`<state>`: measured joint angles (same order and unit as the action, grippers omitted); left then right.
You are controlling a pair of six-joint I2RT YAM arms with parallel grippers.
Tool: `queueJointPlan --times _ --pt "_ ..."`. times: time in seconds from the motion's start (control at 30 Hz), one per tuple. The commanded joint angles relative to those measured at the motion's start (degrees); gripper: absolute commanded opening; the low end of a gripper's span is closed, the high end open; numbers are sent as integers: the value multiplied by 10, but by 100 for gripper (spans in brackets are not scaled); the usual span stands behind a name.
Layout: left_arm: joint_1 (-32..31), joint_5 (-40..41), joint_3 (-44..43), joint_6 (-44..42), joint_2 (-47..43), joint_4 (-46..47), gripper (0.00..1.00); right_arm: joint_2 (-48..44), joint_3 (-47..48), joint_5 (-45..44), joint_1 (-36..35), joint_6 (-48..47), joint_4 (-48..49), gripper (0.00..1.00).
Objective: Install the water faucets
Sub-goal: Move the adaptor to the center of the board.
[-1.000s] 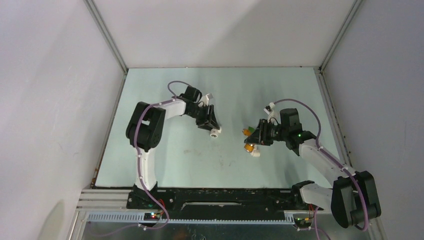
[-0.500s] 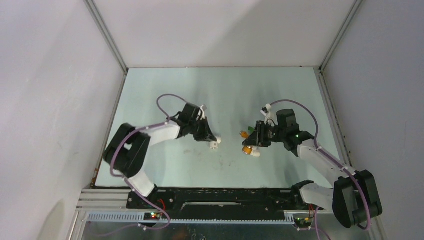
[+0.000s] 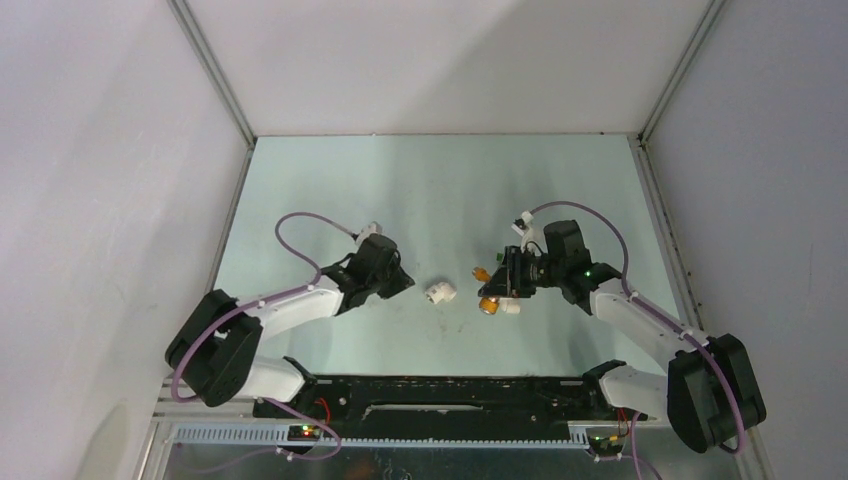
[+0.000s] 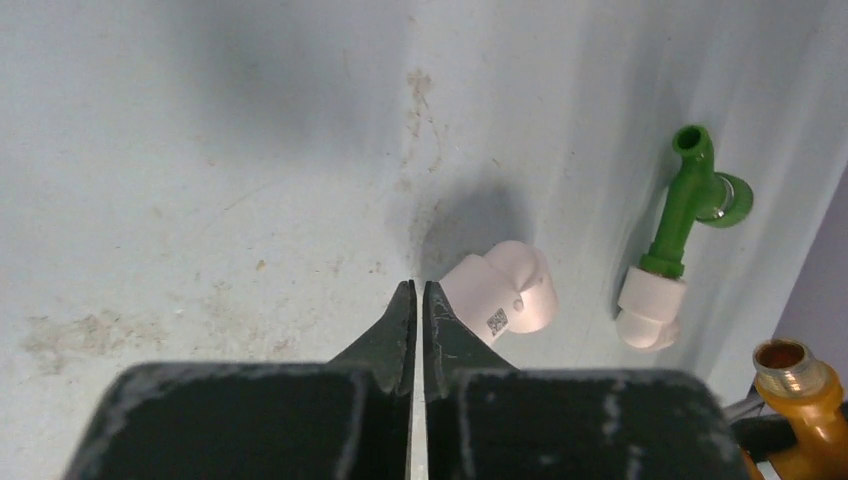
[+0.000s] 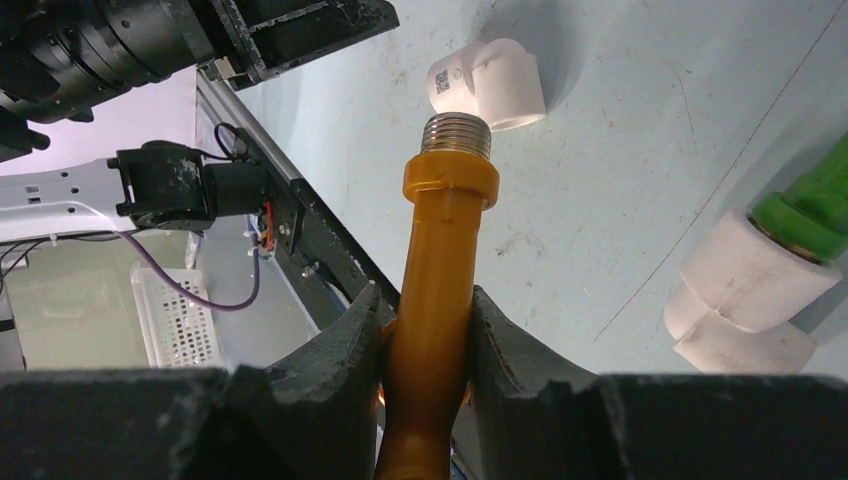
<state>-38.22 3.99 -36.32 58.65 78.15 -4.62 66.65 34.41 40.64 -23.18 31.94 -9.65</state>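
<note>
On the pale green counter (image 3: 430,180), the left fingers (image 4: 398,322) press together empty, just beside a loose white plastic elbow fitting (image 4: 510,290) bearing a small QR sticker (image 4: 497,322). The right fingers (image 5: 352,335) clench one orange plastic faucet (image 5: 440,265), its metal thread toward that elbow. One green plastic faucet (image 4: 685,200) lies nearby, seated in a second white elbow (image 4: 650,305).

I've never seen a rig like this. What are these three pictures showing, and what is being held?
Two robot arms sit at the near edge of a table. One picture looks down from above; the other two come from a camera on each wrist. The left gripper is shut on nothing, close to a loose white elbow fitting. The right gripper clamps the orange faucet, its threaded end pointing toward that elbow. The green faucet lies on the table, its end in a second white fitting.
</note>
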Motion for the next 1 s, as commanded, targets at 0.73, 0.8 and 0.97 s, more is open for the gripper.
queueJointPlan --times 0.73,0.8,0.97 --pt "-62 -181 -19 -99 102 187 87 -46 8 -33 43 -30 -81 0" --pt "-96 -165 -7 -48 85 198 82 -49 -2 -30 56 -29 -81 0" --pt "-164 -179 -54 21 126 222 77 -57 -22 -19 90 -26 -78 0"
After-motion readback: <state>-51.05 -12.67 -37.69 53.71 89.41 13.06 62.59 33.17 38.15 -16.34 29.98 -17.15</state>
